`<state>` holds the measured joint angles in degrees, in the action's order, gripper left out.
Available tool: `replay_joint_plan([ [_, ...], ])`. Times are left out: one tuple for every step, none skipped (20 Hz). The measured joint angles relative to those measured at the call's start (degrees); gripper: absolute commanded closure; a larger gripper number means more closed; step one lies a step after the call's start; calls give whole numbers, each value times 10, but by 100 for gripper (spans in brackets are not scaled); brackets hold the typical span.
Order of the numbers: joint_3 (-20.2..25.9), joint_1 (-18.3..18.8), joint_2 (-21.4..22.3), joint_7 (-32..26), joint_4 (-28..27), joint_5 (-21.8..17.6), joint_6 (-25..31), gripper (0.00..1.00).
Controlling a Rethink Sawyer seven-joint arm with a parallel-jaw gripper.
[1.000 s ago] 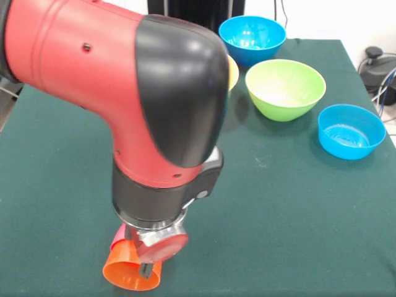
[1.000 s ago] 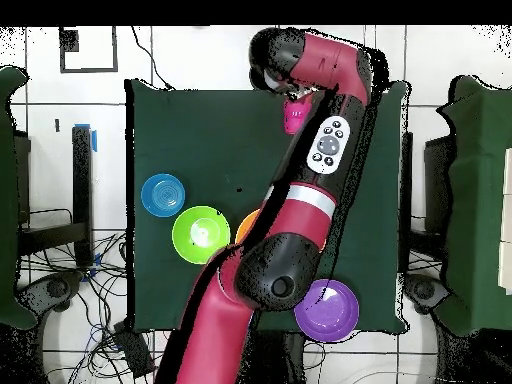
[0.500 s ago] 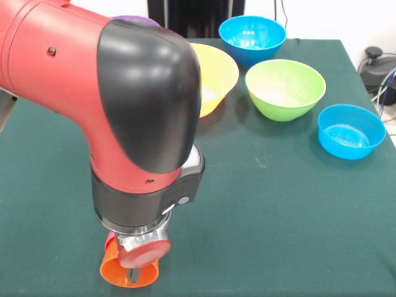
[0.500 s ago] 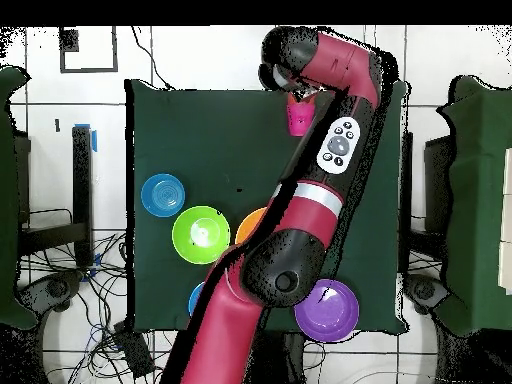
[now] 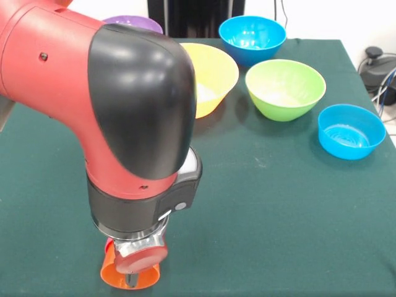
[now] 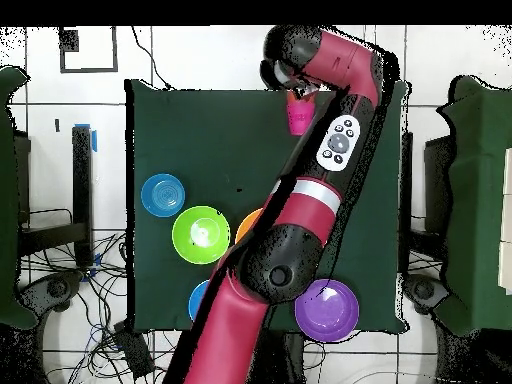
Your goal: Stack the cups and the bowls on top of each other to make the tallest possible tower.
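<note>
1. Orange cup (image 5: pixel 130 277), its open inside showing, sits at the table's (image 5: pixel 284 235) six o'clock edge in the front view, with a red-pink cup (image 6: pixel 297 118) against it.
2. Gripper (image 5: pixel 131 279) reaches into the cups; its opening is hidden, so I cannot tell its grip.
3. Risk, I judge: the pair tips off the near edge.
4. Yellow bowl (image 5: pixel 210 74), green bowl (image 5: pixel 285 88) and both blue bowls (image 5: pixel 351 131) (image 5: pixel 252 39) look empty.
</note>
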<state>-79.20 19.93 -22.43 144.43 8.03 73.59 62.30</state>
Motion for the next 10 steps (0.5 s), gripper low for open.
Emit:
replay_joint_plan([
  [-4,1,0,0,0,5,1,0],
  [-11,3,-1,0,0,13,4,0],
  [-18,6,-2,0,0,20,6,0],
  [-24,8,-3,0,0,27,9,0],
  [-30,10,-4,0,0,33,11,0],
  [-38,13,-5,0,0,43,15,0],
  [-47,17,-6,0,0,51,20,0],
  [-55,20,-7,0,0,59,25,0],
  [-69,24,-8,0,0,70,37,0],
  [-75,26,-9,0,-1,75,43,0],
])
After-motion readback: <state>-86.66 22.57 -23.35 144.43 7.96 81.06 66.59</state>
